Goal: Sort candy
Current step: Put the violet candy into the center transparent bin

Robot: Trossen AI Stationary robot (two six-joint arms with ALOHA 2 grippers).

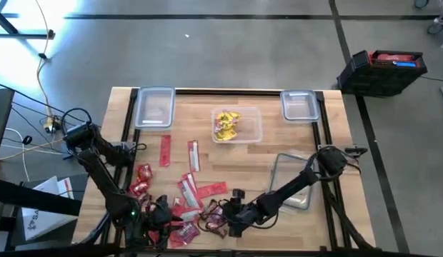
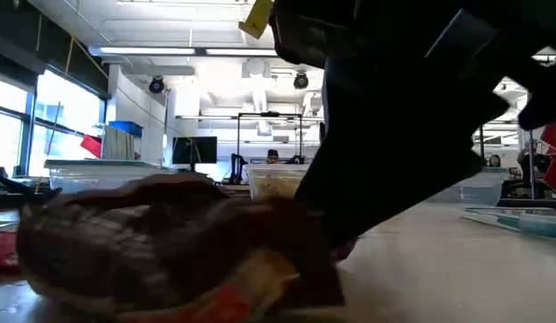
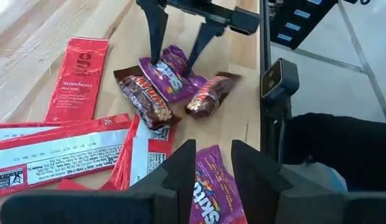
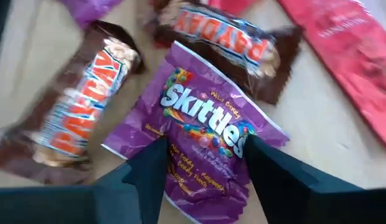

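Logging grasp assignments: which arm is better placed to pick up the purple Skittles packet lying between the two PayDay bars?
Right. The right gripper hangs directly over that Skittles packet, jaws open on either side of it. The left gripper sits farther back, over a second Skittles packet.

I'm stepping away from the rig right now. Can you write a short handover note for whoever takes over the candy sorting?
Right gripper: open, straddling a purple Skittles packet between two PayDay bars, near the table's front edge.
Left gripper: open, over a second Skittles packet beside the red strawberry packets.
Done: yellow candies in the middle clear container.
Left: the red, purple and brown candy on the table; the other containers look empty.
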